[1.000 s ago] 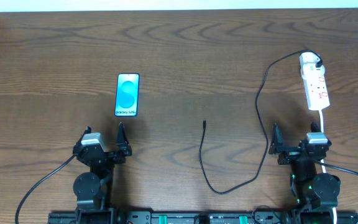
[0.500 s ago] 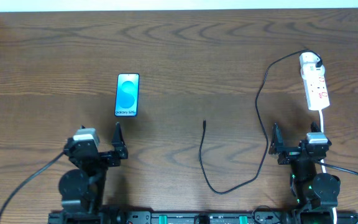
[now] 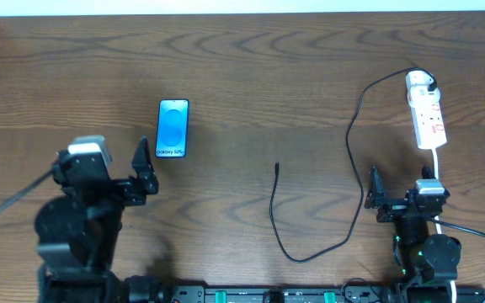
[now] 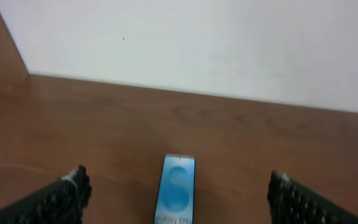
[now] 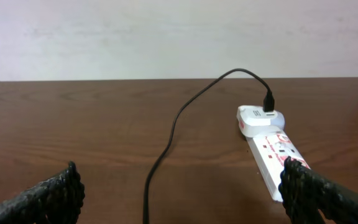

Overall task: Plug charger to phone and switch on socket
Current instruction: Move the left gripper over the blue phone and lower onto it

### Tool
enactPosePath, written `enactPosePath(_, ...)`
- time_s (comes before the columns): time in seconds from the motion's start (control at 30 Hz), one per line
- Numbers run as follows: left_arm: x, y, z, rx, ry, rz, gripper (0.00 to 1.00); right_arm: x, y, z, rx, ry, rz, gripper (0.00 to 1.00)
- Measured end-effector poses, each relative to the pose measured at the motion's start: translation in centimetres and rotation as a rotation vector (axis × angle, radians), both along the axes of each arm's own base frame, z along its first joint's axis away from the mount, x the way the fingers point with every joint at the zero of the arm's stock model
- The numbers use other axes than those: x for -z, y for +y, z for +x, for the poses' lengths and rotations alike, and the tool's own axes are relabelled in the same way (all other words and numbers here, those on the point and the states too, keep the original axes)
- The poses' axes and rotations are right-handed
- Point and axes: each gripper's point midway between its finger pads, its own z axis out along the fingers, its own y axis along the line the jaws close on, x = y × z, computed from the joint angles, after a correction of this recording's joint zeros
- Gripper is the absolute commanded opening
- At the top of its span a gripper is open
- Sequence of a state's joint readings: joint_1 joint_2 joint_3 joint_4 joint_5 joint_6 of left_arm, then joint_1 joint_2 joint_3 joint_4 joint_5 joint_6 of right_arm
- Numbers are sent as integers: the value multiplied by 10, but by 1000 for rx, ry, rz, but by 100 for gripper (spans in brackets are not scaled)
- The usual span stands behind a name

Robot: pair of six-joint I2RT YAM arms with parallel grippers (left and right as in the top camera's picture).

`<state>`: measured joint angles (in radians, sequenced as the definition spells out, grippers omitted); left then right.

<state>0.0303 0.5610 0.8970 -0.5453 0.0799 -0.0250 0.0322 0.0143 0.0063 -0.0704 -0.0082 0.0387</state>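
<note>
Claws stood nearest, at the table's near edge: the left gripper (image 3: 112,172) gaped wide and empty just short of the phone (image 3: 173,128), and the right gripper (image 3: 401,198) gaped equally wide and empty, short of the socket (image 3: 426,120). Between them the charger (image 3: 274,210) looped across the table (image 3: 251,67), its small tip lying free mid-table, well apart from the phone. Beyond, the phone lay face up, its screen blue. Farthest right lay the socket, with the charger's black plug seated in a white adapter (image 5: 260,118) at its far end.

A dark brown wood-grain table (image 3: 251,59) runs back to a plain white wall (image 5: 166,37).
</note>
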Motion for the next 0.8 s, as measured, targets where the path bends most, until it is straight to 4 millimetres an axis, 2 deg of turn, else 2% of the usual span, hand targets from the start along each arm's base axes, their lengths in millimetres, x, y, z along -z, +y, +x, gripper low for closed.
enactPosePath(0.23, -25, 0, 11, 0, 128, -4, 92, 0, 0, 0, 1, 0, 2, 99)
enactPosePath(0.37, -25, 1, 26, 0, 227, -7, 92, 0, 0, 0, 1, 0, 3, 99)
enactPosePath(0.5, -11, 1, 41, 0, 371, -11, 92, 0, 0, 0, 1, 0, 3, 99)
enactPosePath(0.8, 53, 2, 84, 3, 713, -24, 93, 0, 0, 0, 1, 1, 3, 99)
